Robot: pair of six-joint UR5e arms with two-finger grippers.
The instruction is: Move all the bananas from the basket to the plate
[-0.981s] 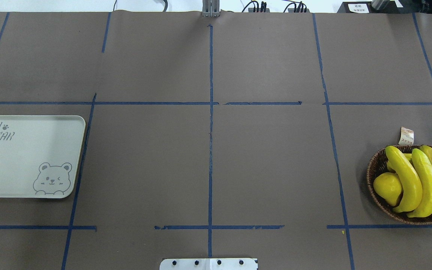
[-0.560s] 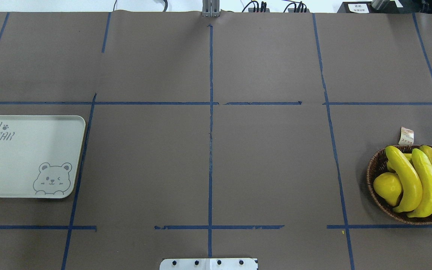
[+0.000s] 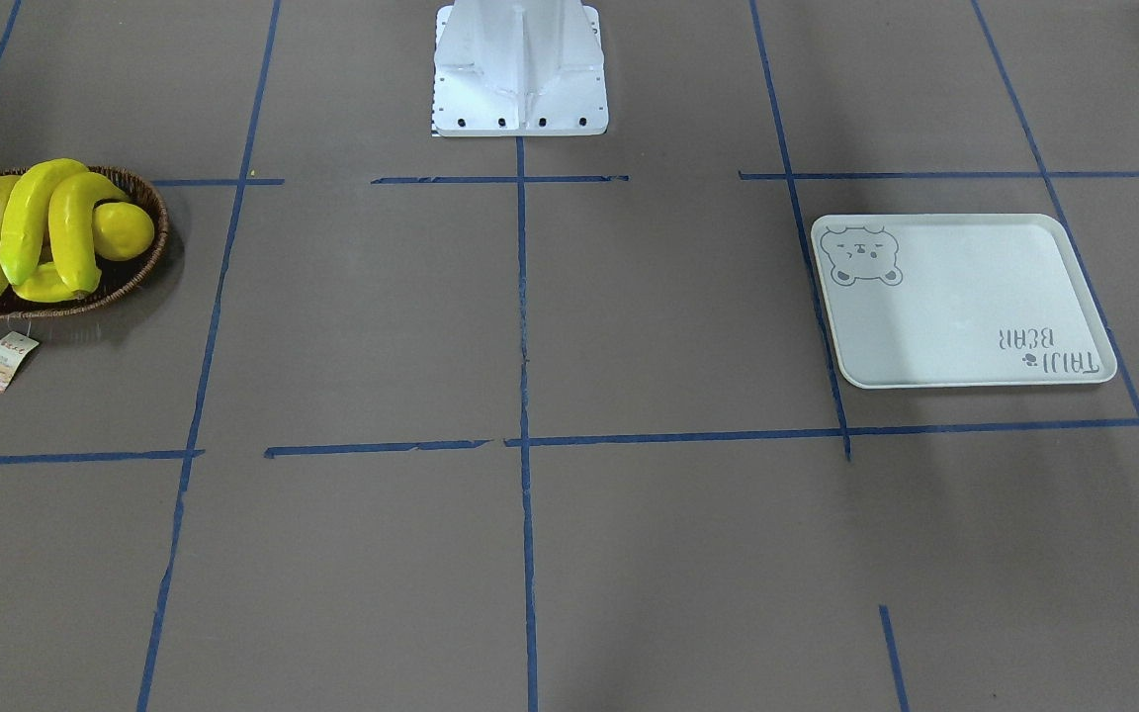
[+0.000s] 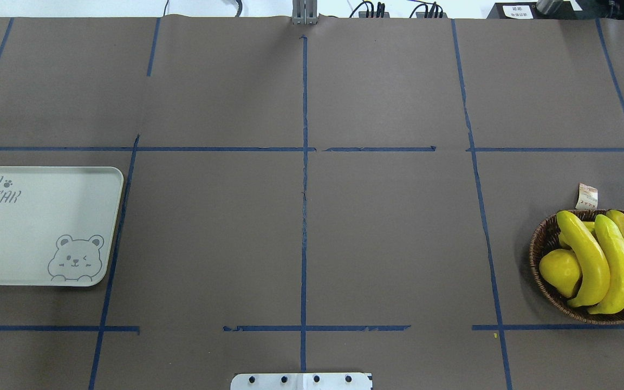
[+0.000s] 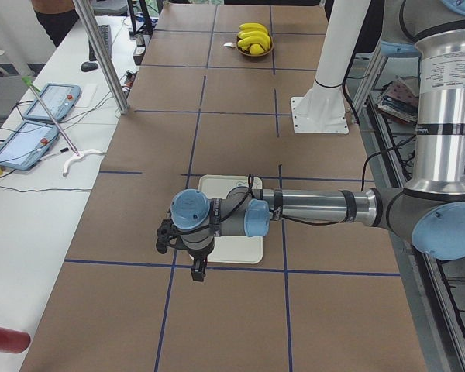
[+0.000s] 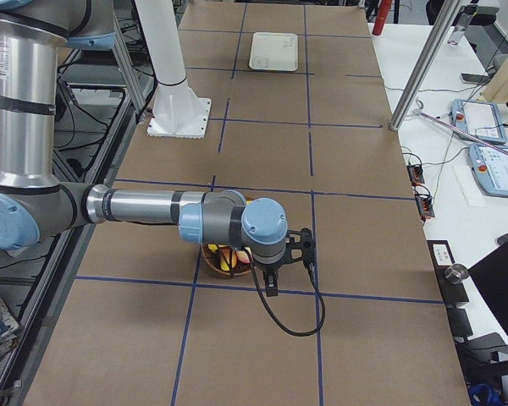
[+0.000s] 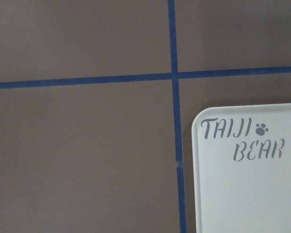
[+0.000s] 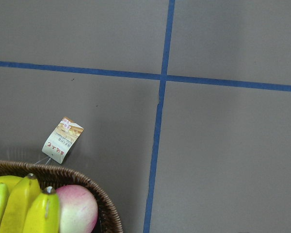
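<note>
Several yellow bananas [image 4: 604, 260] lie side by side across a brown wicker basket [image 4: 538, 244] at the table's right edge; they also show in the front view [image 3: 31, 222] and the right wrist view [image 8: 24, 208]. The pale plate [image 4: 30, 233] with the bear drawing lies bare at the left edge; it also shows in the front view [image 3: 965, 307] and the left wrist view [image 7: 252, 194]. The left gripper [image 5: 198, 271] hangs just beyond the plate's outer end. The right gripper [image 6: 271, 283] hangs just beyond the basket's outer side. I cannot tell whether either is open or shut.
A round yellow lemon [image 4: 560, 271] and a pink fruit [image 8: 77, 211] also lie in the basket. A paper tag [image 4: 587, 196] lies on the table beside it. The robot's white base [image 3: 520, 79] stands at mid table edge. Blue tape lines cross the brown table.
</note>
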